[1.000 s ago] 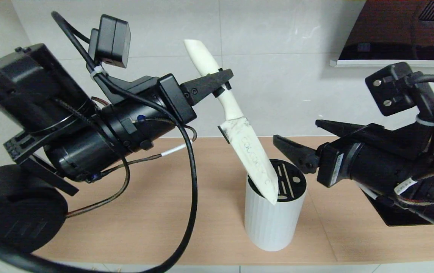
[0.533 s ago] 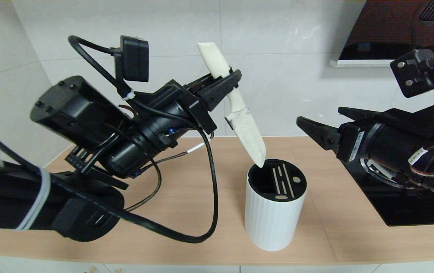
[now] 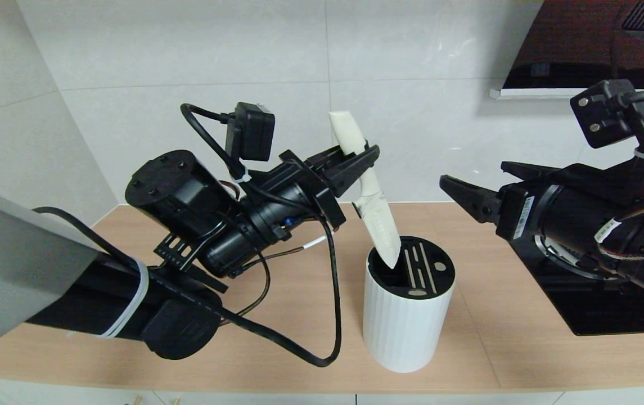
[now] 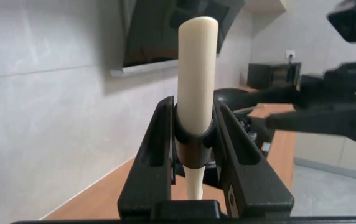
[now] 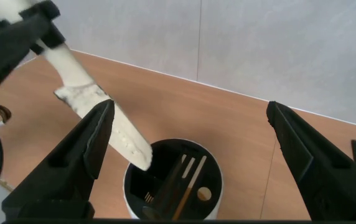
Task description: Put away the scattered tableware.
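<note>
Firmly clamped, the left gripper has both fingers closed on the cream handle of a white knife. It grips about midway up, so the handle's butt sticks up past the fingers and the blade slants down and away from them. The blade's tip sits inside the wide open compartment of the knife block, on the side away from its narrow slots. Whether the tip touches the compartment's wall cannot be told. That block is a white ribbed cylinder with a black top, standing upright on the bench close to the front edge, a little right of the middle. Above the bench's right part, the right gripper hangs with its two fingers spread wide and nothing between them. It is roughly level with the top of the blade, apart from it, and points toward the knife. A black cooktop lies set into the bench at its right end, and a white tiled wall rises behind the back edge.
</note>
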